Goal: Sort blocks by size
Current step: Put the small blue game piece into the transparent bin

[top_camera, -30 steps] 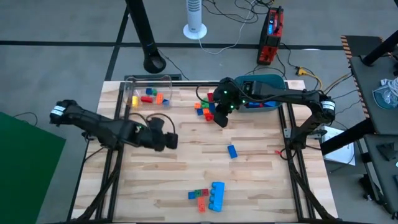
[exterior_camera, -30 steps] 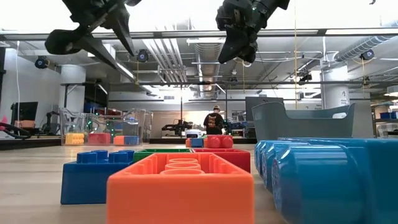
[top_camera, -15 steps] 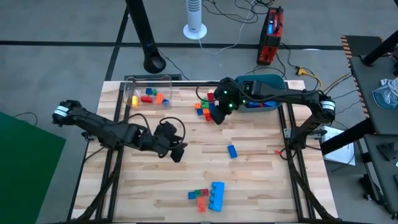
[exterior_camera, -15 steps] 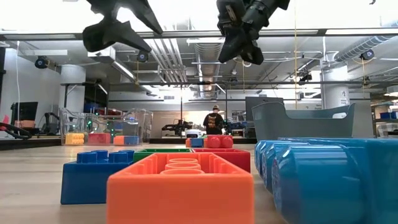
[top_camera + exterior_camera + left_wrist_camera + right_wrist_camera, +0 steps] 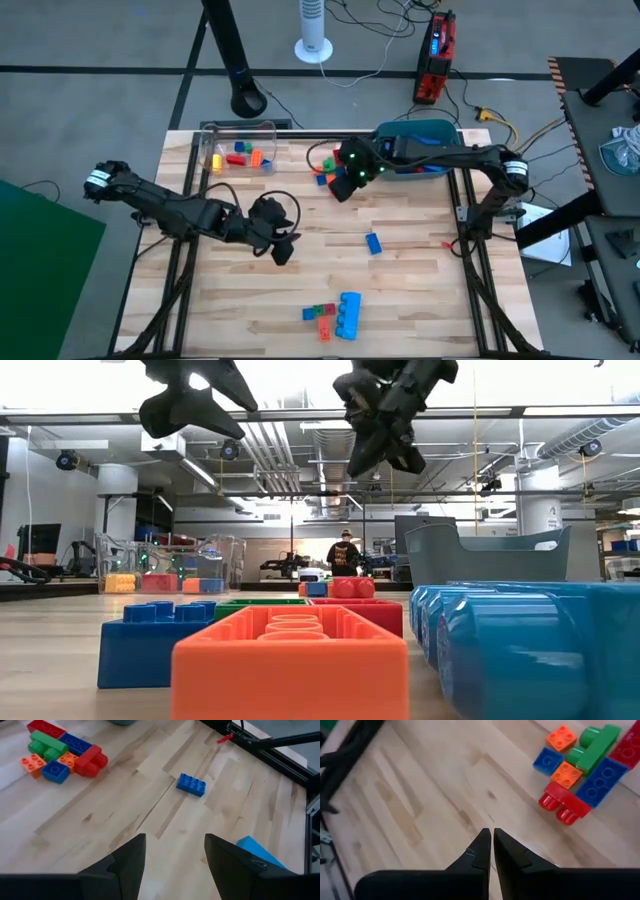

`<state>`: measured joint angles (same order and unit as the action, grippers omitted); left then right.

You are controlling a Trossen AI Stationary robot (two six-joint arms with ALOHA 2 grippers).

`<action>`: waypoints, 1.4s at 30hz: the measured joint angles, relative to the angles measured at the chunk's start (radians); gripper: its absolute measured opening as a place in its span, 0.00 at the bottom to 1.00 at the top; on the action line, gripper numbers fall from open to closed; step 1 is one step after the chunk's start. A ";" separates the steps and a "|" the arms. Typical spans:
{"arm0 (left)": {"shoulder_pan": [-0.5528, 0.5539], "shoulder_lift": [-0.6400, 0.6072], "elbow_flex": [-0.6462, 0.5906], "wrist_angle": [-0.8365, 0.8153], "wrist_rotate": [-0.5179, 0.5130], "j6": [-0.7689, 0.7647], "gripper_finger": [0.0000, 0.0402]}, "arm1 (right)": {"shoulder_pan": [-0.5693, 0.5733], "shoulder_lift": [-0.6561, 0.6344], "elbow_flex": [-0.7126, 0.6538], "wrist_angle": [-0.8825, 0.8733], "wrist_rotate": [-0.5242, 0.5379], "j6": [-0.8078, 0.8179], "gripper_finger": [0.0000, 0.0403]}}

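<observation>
Loose blocks lie in three places on the table: a mixed cluster [image 5: 325, 172] at the far middle, one small blue brick [image 5: 373, 242] alone in the centre, and a near group [image 5: 322, 314] beside a big light-blue block [image 5: 349, 314]. My left gripper [image 5: 282, 250] hovers open above bare wood left of the lone blue brick [image 5: 191, 784], touching nothing. My right gripper [image 5: 340, 189] hangs shut and empty just beside the far cluster [image 5: 580, 770]. Both grippers are well above the table in the low view, the left [image 5: 195, 400] and the right [image 5: 385, 425].
A clear plastic box [image 5: 238, 145] holding a few bricks lies at the far left. A teal tub [image 5: 425, 140] stands at the far right, under the right arm. Bare wood lies between the lone blue brick and the near group.
My left gripper has swung toward the table's right and near edge, closer to the lone blue brick, then held still. My right gripper has shifted a little toward the table's left, beside the far cluster. No block has moved.
</observation>
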<state>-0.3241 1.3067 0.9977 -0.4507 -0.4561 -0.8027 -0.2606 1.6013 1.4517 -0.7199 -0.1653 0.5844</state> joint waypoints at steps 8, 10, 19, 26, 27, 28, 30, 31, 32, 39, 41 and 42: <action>0.000 -0.005 0.000 -0.004 0.029 0.009 0.47 | -0.002 0.091 0.000 0.008 -0.016 0.028 0.03; 0.000 -0.012 0.000 -0.004 0.029 0.005 0.47 | -0.004 0.107 0.000 0.007 -0.072 0.048 0.03; -0.003 -0.028 0.000 -0.025 0.088 0.023 0.47 | 0.072 0.091 -0.001 -0.105 -0.173 0.134 0.03; -0.003 -0.065 0.000 -0.072 0.077 0.043 0.47 | 0.207 0.019 -0.001 -0.287 -0.186 0.280 0.03; -0.003 -0.073 0.000 -0.083 0.075 0.043 0.47 | 0.228 0.005 -0.001 -0.316 -0.188 0.305 0.03; -0.003 -0.079 0.000 -0.093 0.075 0.043 0.47 | 0.249 -0.008 -0.001 -0.346 -0.190 0.329 0.03; -0.002 -0.092 0.000 -0.119 0.073 0.043 0.47 | 0.292 -0.028 -0.001 -0.398 -0.191 0.372 0.03; -0.002 -0.097 0.000 -0.130 0.073 0.043 0.47 | 0.313 -0.034 -0.001 -0.422 -0.191 0.390 0.03; -0.002 -0.102 0.000 -0.137 0.073 0.043 0.47 | 0.337 -0.038 -0.002 -0.442 -0.190 0.407 0.03; -0.001 -0.114 0.000 -0.167 0.055 0.089 0.47 | 0.471 -0.048 -0.072 -0.461 -0.162 0.534 0.03; -0.001 -0.114 0.000 -0.167 0.038 0.092 0.47 | 0.491 -0.048 -0.118 -0.442 -0.090 0.560 0.03; -0.001 -0.114 0.000 -0.167 0.027 0.092 0.47 | 0.493 -0.048 -0.143 -0.421 -0.051 0.562 0.03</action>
<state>-0.3252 1.1923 0.9981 -0.6174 -0.4291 -0.7105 0.2325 1.5536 1.3085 -1.1410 -0.2164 1.1469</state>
